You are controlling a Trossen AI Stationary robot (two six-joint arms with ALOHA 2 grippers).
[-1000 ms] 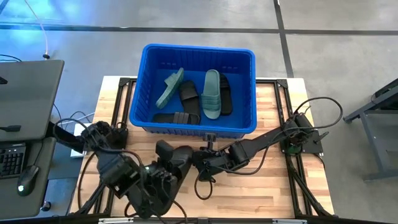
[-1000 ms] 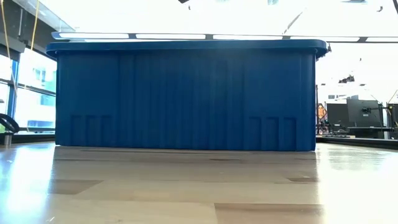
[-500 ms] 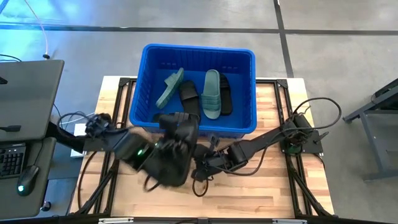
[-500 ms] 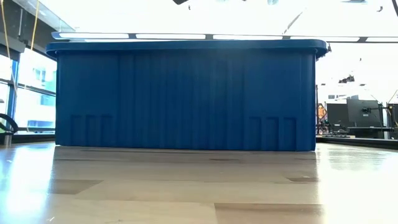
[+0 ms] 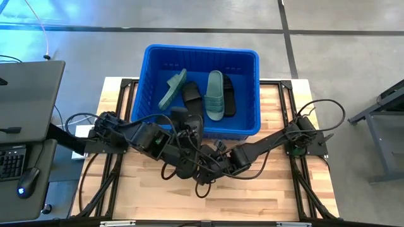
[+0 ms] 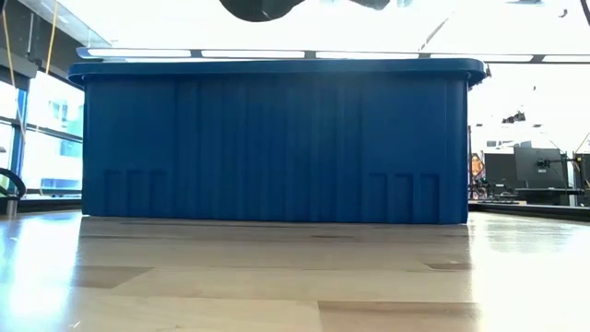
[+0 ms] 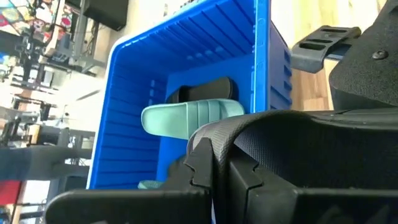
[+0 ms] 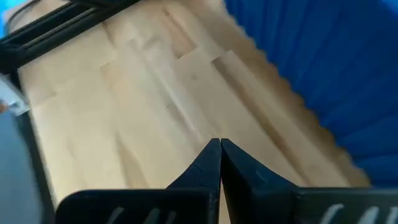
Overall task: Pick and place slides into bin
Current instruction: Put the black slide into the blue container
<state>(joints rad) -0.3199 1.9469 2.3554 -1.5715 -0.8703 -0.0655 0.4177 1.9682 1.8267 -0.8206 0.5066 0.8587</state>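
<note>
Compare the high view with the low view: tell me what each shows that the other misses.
Only the high view looks into the bright blue plastic bin: two sage green rubber slides and black slides lie inside, while the left gripper, shut on a black slide, reaches over the bin's near rim and the right gripper, shut, sits above the wooden table. Only the low view shows the room behind. Both share bin and table.

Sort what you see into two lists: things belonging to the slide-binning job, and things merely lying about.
Job:
blue bin
green slides
black slides in bin
black slide in left gripper
left gripper
right gripper

Lying about:
keyboard
mouse
</note>
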